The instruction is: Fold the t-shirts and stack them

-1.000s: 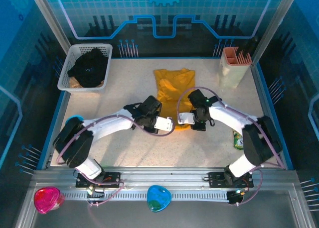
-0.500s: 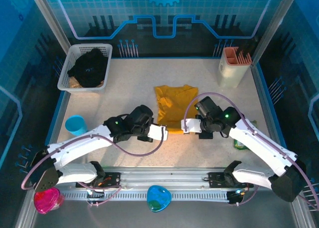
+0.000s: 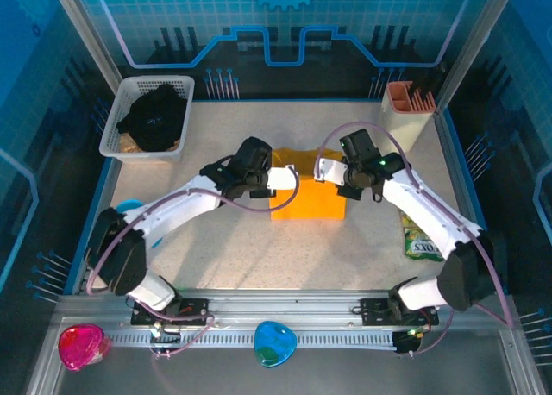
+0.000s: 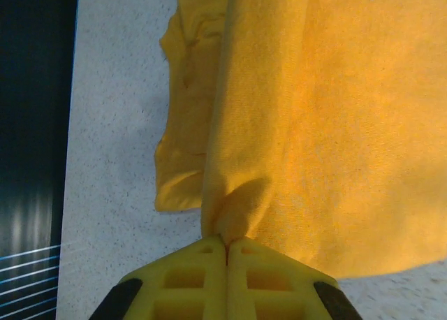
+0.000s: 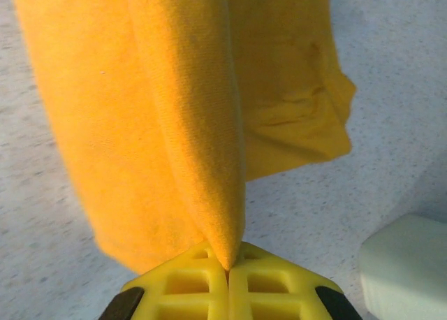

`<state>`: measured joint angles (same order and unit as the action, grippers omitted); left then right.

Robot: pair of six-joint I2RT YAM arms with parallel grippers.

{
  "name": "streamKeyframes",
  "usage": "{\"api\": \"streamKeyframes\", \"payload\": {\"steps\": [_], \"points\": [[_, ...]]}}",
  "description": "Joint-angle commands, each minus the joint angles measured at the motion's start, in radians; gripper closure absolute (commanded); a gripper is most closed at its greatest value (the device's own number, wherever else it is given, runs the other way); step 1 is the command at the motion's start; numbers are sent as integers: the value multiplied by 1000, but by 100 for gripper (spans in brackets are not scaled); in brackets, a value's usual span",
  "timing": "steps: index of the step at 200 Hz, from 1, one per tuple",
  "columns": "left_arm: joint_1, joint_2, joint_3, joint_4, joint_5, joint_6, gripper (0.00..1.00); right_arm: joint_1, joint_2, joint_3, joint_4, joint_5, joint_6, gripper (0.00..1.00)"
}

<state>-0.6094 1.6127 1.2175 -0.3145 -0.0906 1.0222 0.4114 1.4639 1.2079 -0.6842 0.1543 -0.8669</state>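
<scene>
Top external view: a white mesh basket (image 3: 117,147) sits at the far left corner of the bench (image 3: 233,248), and the black t-shirt (image 3: 155,119) lies bunched inside it. The golden-yellow t-shirt (image 3: 308,203) is out on the bench to the right of the basket and a little nearer the arm bases than the basket is. From above it reads as a roughly rectangular, doubled-over shape.

Both arms reach in over the yellow shirt from the side away from the basket's far wall. The left tool (image 3: 287,178) is at the shirt edge closer to the basket. The right tool (image 3: 319,171) is at the edge farther from the basket.

In the left wrist view, the left tool (image 4: 227,253) has its yellow fingers (image 4: 195,278) pressed together, with a pinch of the golden-yellow t-shirt (image 4: 314,124) gripped at the tips. The cloth spreads away from the tool over a lower, crumpled layer resting on the speckled bench surface (image 4: 119,124).

In the right wrist view, the right tool (image 5: 227,264) is likewise clamped closed on a narrow ridge of the yellow cloth (image 5: 174,124), which drapes over more of the same shirt beneath it.

Farther right of the basket than the shirt, a beige holder (image 3: 404,115) stands at the bench's far side. A green packet (image 3: 420,240) lies nearer the arm bases.
</scene>
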Motion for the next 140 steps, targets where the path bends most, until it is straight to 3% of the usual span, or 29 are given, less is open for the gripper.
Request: {"api": "streamKeyframes", "payload": {"steps": [1,76,140], "points": [[33,68,56,51,-25,-1,100,-28,88,59,126,24,-32,100],[92,313,192,214,-88,3,100,-75,395,172,331,121,-3,100],[100,442,222,359,-119,6,100,-98,511,171,458,184,66,100]]}}
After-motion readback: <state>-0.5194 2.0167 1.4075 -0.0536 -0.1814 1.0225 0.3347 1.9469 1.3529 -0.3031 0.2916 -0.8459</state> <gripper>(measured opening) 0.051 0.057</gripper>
